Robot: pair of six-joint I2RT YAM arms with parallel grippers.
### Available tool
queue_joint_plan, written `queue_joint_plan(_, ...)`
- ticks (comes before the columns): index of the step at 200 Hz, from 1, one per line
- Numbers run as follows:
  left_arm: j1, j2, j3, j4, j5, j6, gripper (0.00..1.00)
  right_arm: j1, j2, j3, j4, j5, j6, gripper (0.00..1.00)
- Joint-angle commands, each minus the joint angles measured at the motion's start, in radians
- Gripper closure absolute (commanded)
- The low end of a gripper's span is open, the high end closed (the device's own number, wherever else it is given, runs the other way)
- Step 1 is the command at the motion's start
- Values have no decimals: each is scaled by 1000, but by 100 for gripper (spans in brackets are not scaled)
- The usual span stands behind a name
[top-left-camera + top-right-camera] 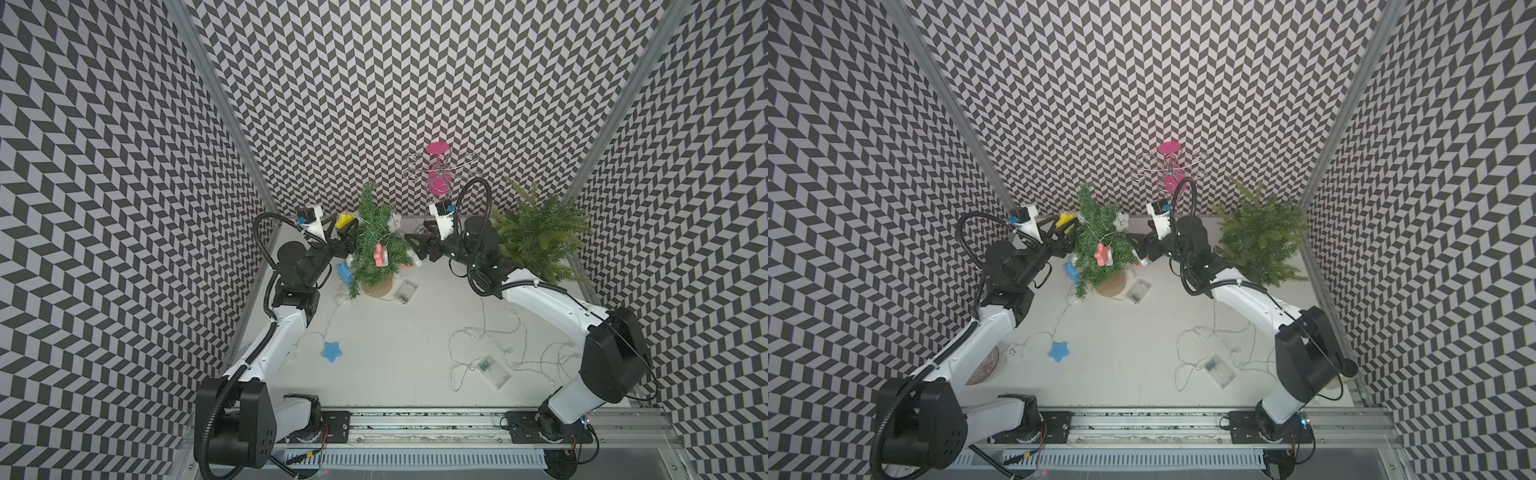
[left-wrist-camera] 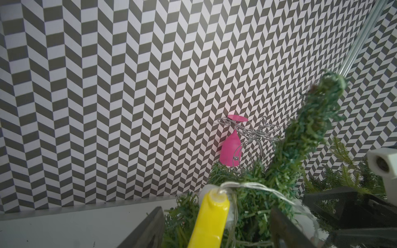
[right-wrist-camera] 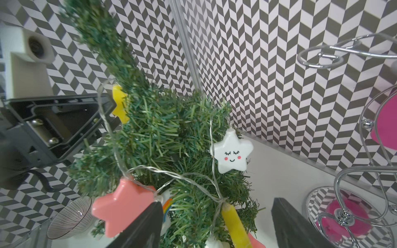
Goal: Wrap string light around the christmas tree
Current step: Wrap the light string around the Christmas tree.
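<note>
**Left arm:** runs fwd along the left wall, wrist turned inward. The left gripper (image 1: 341, 227) is at the upper left side of the small green artificial christmas tree (image 1: 372, 245). Fingers (image 2: 146, 229) apart, yellow star lamp (image 2: 209, 219) btwn them w/ a gap ea. side, not clamped.

**Right arm:** forearm angled in toward the tree. The right gripper (image 1: 417, 248) is at the tree's right side. Fingers (image 3: 146, 225) apart, foliage btwn them, nothing pinched.

**Clear-wire string light w/ star lamps** (image 3: 171, 174): partly looped on the tree, incl. pink star (image 3: 120, 206) and white smiling star (image 3: 233, 152). The rest trails left of the brown pot (image 1: 378, 286) over the white tabletop (image 1: 395, 332) to a blue star (image 1: 331, 351). Clear batt. box (image 1: 405, 289) lies just beside the pot.

**Around:**
- Second wire string (image 1: 490, 332), loose at front right.
- Bushier green fir plant (image 1: 536, 237), back right, behind the right arm.
- Chrome wire rack (image 3: 322, 58) w/ pink wine glass (image 1: 438, 166), at the back wall.
- Striped bowl (image 1: 984, 365), partly under the left forearm.
</note>
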Motion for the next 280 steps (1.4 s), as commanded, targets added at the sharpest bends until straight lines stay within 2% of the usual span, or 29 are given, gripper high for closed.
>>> queue_joint_plan(1,6,-7,-17,-12,-48,-2,17,13,-54,-40,69,0,-6,19)
queue_joint_plan(40,10,-31,-23,30,-52,-17,1,45,-109,-72,62,28,-36,18)
queue_joint_plan(68,15,-70,-12,-29,-110,-20,1,67,-121,-72,69,26,-63,18)
queue_joint_plan(94,40,-125,-40,-58,-104,-45,1,94,-124,-50,46,42,-139,17)
queue_joint_plan(115,45,-199,-74,-63,-150,-57,1,111,-151,-55,59,49,-201,17)
queue_joint_plan(142,67,-285,-76,-153,-210,-95,1,158,-203,-75,48,68,-322,17)
queue_joint_plan(154,83,-339,-89,-238,-240,-115,1,168,-225,-81,22,57,-318,17)
queue_joint_plan(170,95,-433,-158,-323,-262,-181,2,178,-250,-103,-3,11,-296,17)
queue_joint_plan(183,94,-519,-243,-328,-223,-223,3,197,-268,-130,-6,3,-284,18)
queue_joint_plan(204,86,-649,-356,-377,-224,-278,10,227,-280,-179,-26,-52,-284,18)
queue_joint_plan(215,80,-707,-418,-374,-219,-278,12,263,-272,-195,-50,-58,-317,19)
queue_joint_plan(233,83,-782,-467,-443,-293,-282,17,338,-244,-239,-61,-32,-410,20)
queue_joint_plan(256,85,-739,-574,-299,-223,-335,21,421,-190,-305,23,-64,-526,22)
queue_joint_plan(269,114,-644,-549,-280,-183,-348,22,449,-137,-307,29,-132,-627,24)
queue_joint_plan(280,150,-602,-545,-232,-183,-364,22,455,-85,-297,60,-191,-658,28)
